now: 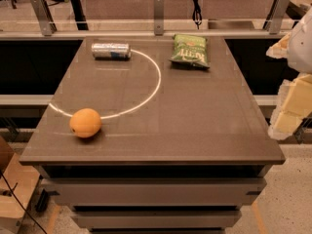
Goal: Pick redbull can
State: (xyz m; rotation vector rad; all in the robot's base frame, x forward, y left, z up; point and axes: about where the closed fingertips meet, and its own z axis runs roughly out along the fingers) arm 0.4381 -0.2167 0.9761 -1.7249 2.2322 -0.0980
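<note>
The redbull can (111,50) is a slim silver can with a blue patch. It lies on its side at the far left of the brown table (195,116). My gripper (288,95) is a pale cream shape at the right edge of the view, beyond the table's right side. It is far from the can and holds nothing that I can see.
An orange (85,122) sits near the table's front left. A green crisp bag (190,50) lies at the far right of the table. A pale curved line (155,87) crosses the tabletop. A railing with metal posts (158,13) runs behind the table.
</note>
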